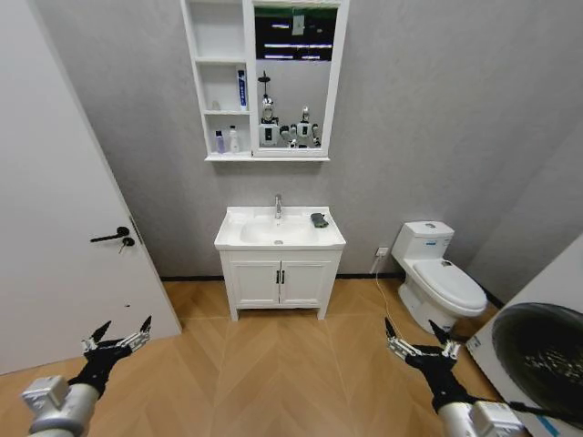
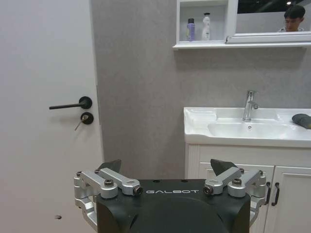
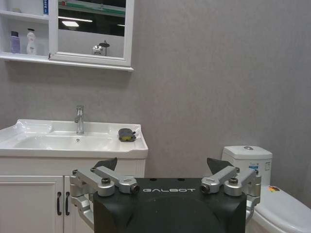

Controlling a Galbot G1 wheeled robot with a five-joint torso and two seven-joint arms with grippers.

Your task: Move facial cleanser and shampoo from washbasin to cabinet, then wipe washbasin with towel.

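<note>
The washbasin [image 1: 239, 238] stands against the far wall, with the dark folded towel [image 1: 319, 219] lying on its right rim beside the tap [image 1: 278, 206]. Above it hangs the cabinet [image 1: 219, 62]. A purple bottle [image 1: 219, 141] and a white bottle [image 1: 234, 139] stand on its lowest shelf, and a blue tube [image 1: 241, 89] on the middle one. Which is the facial cleanser or the shampoo I cannot tell. My left gripper [image 1: 120, 330] and right gripper [image 1: 414, 332] hover open and empty, high over the floor, well short of the washbasin. The left wrist view shows the towel [image 2: 302, 120], as does the right wrist view [image 3: 127, 134].
A white door [image 1: 55, 228] with a black handle [image 1: 114, 236] bounds the left. A toilet [image 1: 442, 278] stands right of the two-door vanity [image 1: 281, 282], and a washing machine [image 1: 547, 355] sits at the near right. Wooden floor [image 1: 273, 364] stretches between me and the vanity.
</note>
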